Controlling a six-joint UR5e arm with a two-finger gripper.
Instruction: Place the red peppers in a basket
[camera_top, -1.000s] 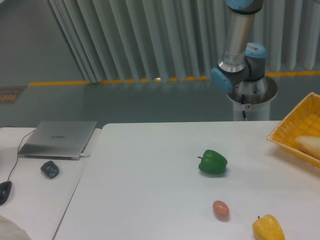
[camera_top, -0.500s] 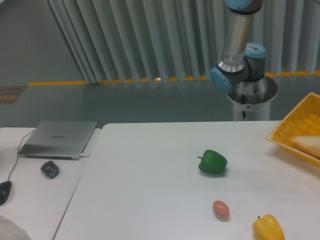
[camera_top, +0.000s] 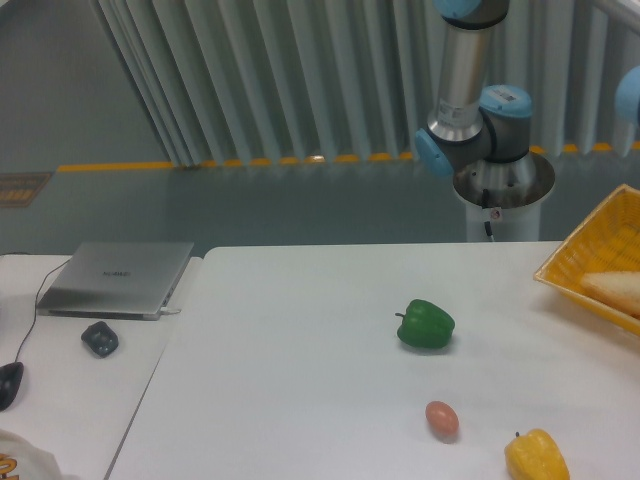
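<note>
**Currently: no red pepper or claw in frame, basket cut off at right edge**

Arm: the base and lower links show, behind the far edge of the table, and part of the wrist end at the right edge. Silver tube, blue joint caps. It runs up out of frame, so the claw is out of sight; can't say if the fingers are apart or together.

Red pepper: not visible anywhere in this view.

Basket: yellow woven, slanted lattice walls, sitting at the right side of the table and cropped by the frame. A pale, oblong item lies inside; can't tell what it is.

On the table, smooth white top:
- green pepper, glossy, lumpy, stem to the left, near centre
- egg, small, pinkish-orange, smooth, nearer the camera than the green pepper
- yellow pepper, glossy, just right of the egg, at the bottom edge of frame

All three sit apart from each other and well apart from the basket. Left half of the table top is bare white.

Separate desk on the left: closed grey laptop, small dark object, mouse with a cable.
</note>
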